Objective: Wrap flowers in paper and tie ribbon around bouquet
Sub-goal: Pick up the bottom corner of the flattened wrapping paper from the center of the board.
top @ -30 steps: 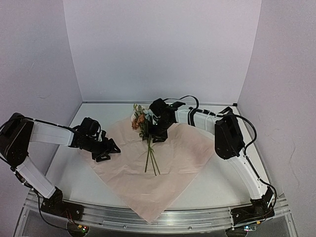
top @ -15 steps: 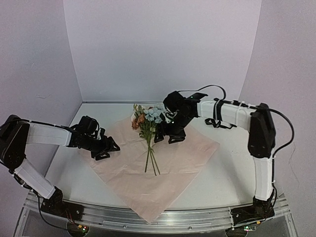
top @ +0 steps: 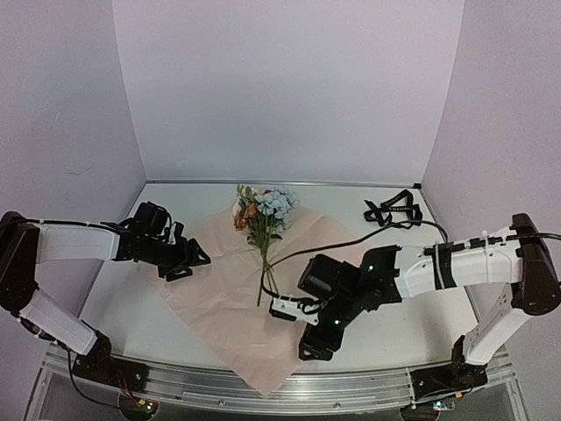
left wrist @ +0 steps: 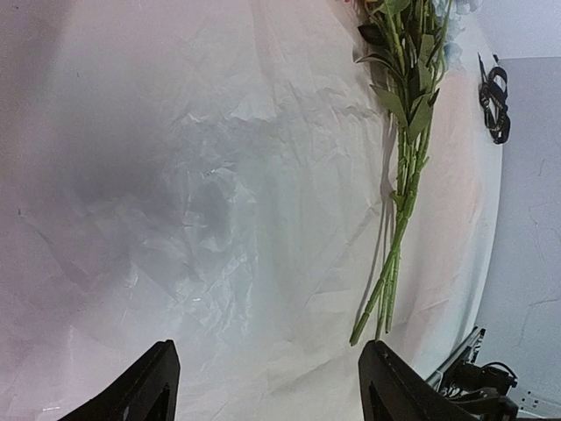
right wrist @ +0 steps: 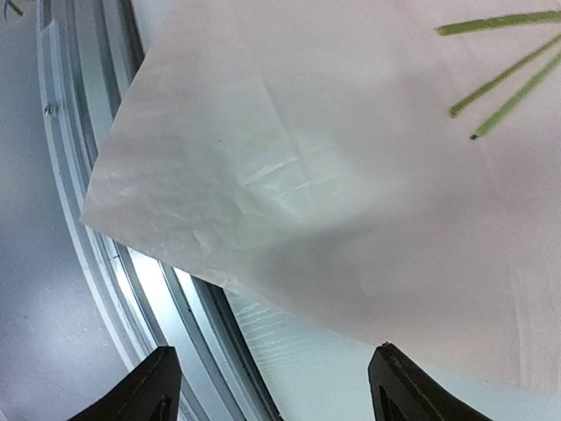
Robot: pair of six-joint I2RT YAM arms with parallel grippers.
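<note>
The table (top: 123, 303) carries everything, and the paper (top: 232, 324) takes up most of its middle. The pink sheet lies flat and turned like a diamond. One corner points at the arm bases and overhangs the metal front rail (right wrist: 96, 289), as the right wrist view shows. That turn probably serves the wrap, since the side corners can fold in over the stems.

The flowers (top: 265, 241) lie on the paper along its far-to-near diagonal. The heads poke past its far corner and the stem ends (right wrist: 500, 70) stop around its centre. So the blooms would stay outside the cone while the stems get covered. No fold is made yet and the sheet lies unwrapped.

The right gripper (top: 302, 331) hangs over the paper's near half, just right of the stem ends, with its jaws spread and nothing between them. Its camera looks down at the near corner (right wrist: 83, 210), so lifting that corner is likely the next step.

The left gripper (top: 195, 263) sits at the paper's left corner, jaws also spread wide and empty. I cannot tell whether it presses the sheet or hovers above it. It may be there to steady that side.

The ribbon (top: 390, 210) lies bundled on the table, well off the paper's right corner, untouched and probably kept for last.
</note>
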